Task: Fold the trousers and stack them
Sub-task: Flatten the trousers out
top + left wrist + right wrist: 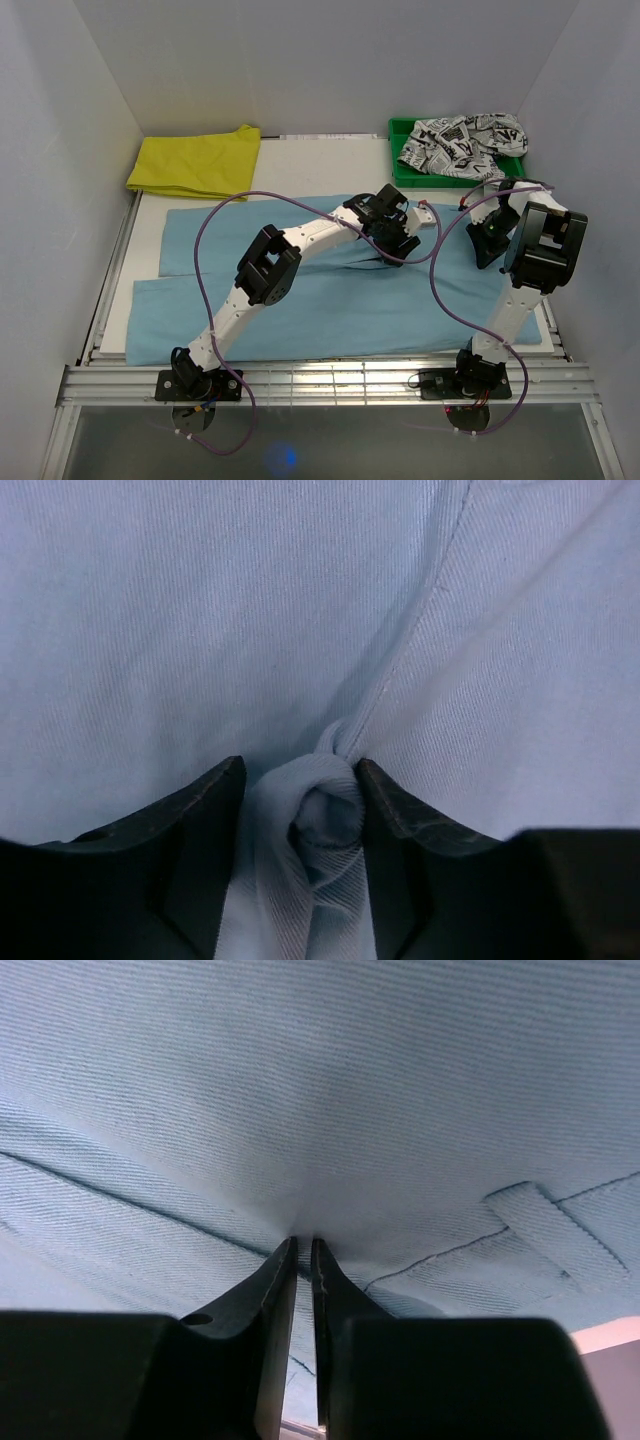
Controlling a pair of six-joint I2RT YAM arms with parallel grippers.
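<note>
The left pincer point(303, 825) pinches a rolled bunch of the light blue soft cloth trousers point(200, 610), gathered where a stitched seam runs down to its tips. The right pincer point(304, 1260) is pressed almost together on a thin ridge of the same cloth, which puckers toward its tips; a sewn belt loop point(545, 1228) just beside it suggests that this grip sits at the waistband.

From above, the left grip is near the middle of the white worktop point(320, 160) and the right grip is toward the right edge. The trousers lie spread flat, with both legs stretched toward the left edge. A folded yellow cloth point(200, 160) rests at the far left corner. A green plastic tray point(400, 128) at the far right corner holds a crumpled black-on-white printed garment point(465, 140).

The step in hand looks like the first fold, with both grips set and nothing yet turned over. The next move probably calls for both arms to lift together and carry the held part across evenly, so the cloth neither slips nor drags the legs askew.
</note>
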